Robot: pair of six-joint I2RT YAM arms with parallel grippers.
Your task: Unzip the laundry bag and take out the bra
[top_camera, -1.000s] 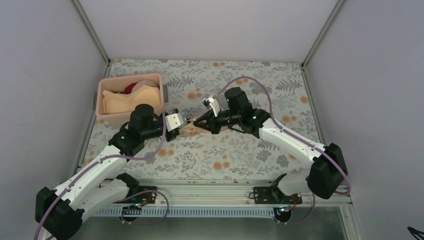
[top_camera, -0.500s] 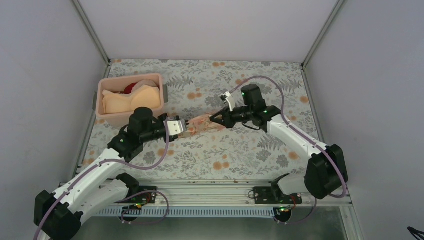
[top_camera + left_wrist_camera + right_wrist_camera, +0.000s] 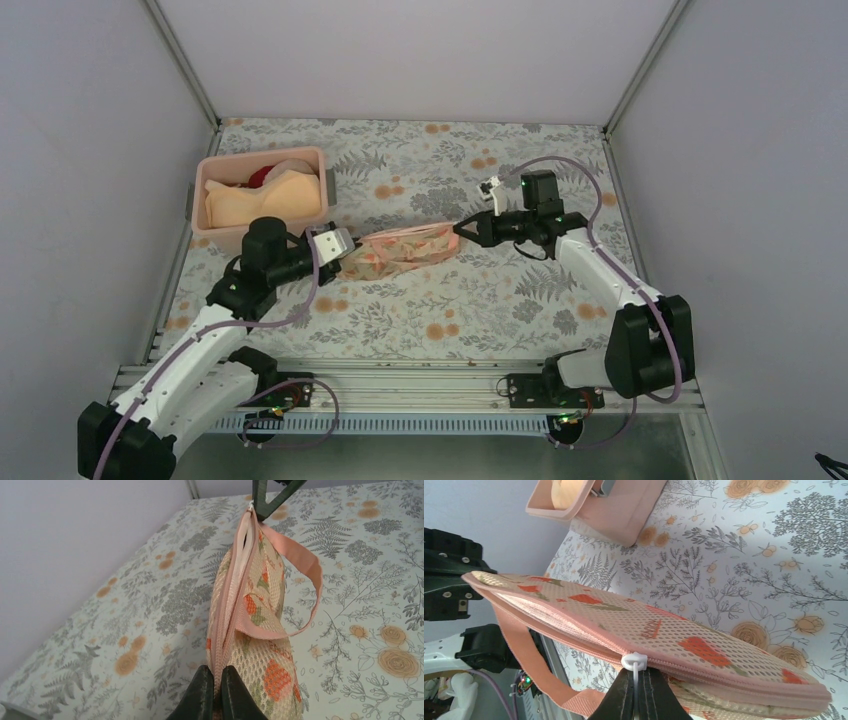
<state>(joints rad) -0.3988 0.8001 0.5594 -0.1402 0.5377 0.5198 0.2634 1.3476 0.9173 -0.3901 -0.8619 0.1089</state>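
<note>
The laundry bag (image 3: pixel 405 248), peach mesh with orange marks and pink zip edging, hangs stretched between my two grippers above the table's middle. My left gripper (image 3: pixel 343 254) is shut on the bag's left end; in the left wrist view its jaws (image 3: pixel 216 680) pinch the zip edge of the bag (image 3: pixel 250 610). My right gripper (image 3: pixel 462 231) is shut on the white zip pull (image 3: pixel 634 661), with the bag (image 3: pixel 664 630) running across its view. A pink strap (image 3: pixel 300 562) loops off the bag. The zip gapes partly behind the pull. The navy bra is hidden.
A rigid pink bin (image 3: pixel 258 195) stands at the back left and holds a peach bra and a bit of red garment; it also shows in the right wrist view (image 3: pixel 604 505). The floral tablecloth (image 3: pixel 480 310) covers the table, with walls on three sides.
My right gripper has moved right with the zip pull and my left gripper has drawn left, so the bag has been pulled out long and the zip has slid along.
</note>
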